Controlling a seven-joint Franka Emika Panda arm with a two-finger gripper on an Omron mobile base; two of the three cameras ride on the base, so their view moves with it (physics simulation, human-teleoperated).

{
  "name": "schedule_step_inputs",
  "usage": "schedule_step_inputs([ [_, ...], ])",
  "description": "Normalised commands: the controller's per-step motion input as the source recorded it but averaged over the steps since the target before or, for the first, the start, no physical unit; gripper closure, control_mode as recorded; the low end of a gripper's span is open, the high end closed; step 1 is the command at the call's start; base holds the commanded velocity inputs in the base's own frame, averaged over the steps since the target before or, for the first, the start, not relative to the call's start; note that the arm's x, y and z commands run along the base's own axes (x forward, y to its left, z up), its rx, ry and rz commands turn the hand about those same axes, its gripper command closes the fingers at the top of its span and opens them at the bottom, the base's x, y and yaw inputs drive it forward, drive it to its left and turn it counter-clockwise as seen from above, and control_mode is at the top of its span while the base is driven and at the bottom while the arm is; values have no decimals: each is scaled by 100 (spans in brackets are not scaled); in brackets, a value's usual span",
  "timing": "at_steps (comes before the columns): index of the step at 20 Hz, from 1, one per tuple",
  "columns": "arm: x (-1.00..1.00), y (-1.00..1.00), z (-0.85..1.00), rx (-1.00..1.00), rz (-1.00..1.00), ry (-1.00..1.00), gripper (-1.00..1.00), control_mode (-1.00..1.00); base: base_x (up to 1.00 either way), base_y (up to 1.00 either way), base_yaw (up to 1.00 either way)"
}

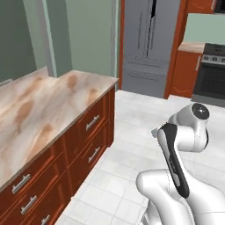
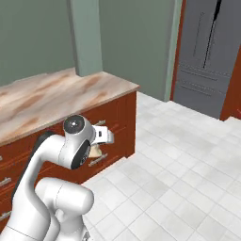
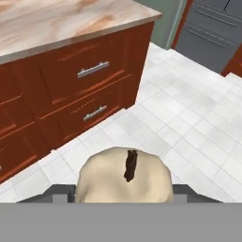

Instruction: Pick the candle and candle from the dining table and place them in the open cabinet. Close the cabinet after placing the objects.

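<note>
A pale cream, knobby candle (image 3: pixel 124 177) with a dark wick sits between my fingers in the hand view, with my gripper (image 3: pixel 124 193) shut on it. In the right base view the gripper (image 2: pixel 99 148) shows in front of the drawer fronts, and a bit of the cream candle (image 2: pixel 96 152) peeks out under the hand. The dining table (image 1: pixel 44 110) (image 2: pixel 56 94) (image 3: pixel 56 23), with its veined marble top, lies to the left of the arm. The gripper is higher than the table top and off its edge, over the floor. The open cabinet is out of view.
Reddish-brown drawers (image 3: pixel 90 71) with silver handles face the arm. White tiled floor (image 2: pixel 179 179) stretches ahead. A grey fridge (image 1: pixel 149 44) (image 2: pixel 207 61) stands at the back, and a stove (image 1: pixel 211 74) with red-brown cabinets beside it stands at the far right.
</note>
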Motion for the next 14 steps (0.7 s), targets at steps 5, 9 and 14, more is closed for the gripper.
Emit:
schedule_step_inputs([
  [5,0,0,0,0,0,0,100,100,0,0,-44],
  [9,0,0,0,0,0,0,100,100,0,0,-41],
  [14,0,0,0,0,0,0,100,100,1,0,-41],
])
